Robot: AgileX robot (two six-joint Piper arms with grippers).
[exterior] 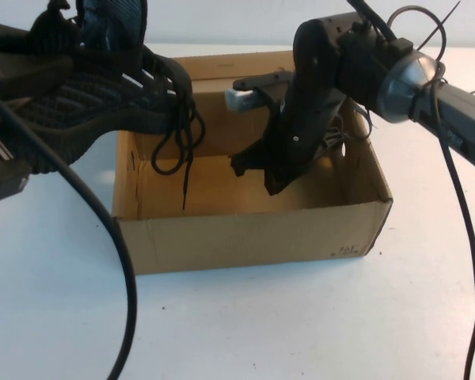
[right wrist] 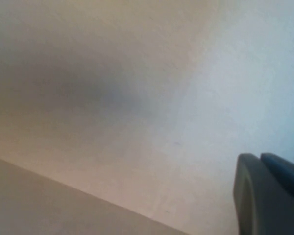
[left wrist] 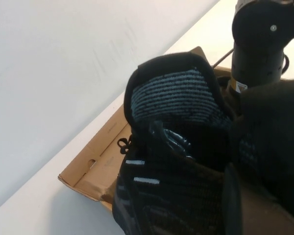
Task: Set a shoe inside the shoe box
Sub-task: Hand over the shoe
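The black knit sneaker (exterior: pixel 87 87) is gripped by the left end effector (left wrist: pixel 235 171) and held in the air over the left rear corner of the open cardboard shoe box (exterior: pixel 245 233), laces dangling inside. The right end effector (right wrist: pixel 269 196), fully closed and empty, is lowered inside the box on the white surface (exterior: pixel 301 324).
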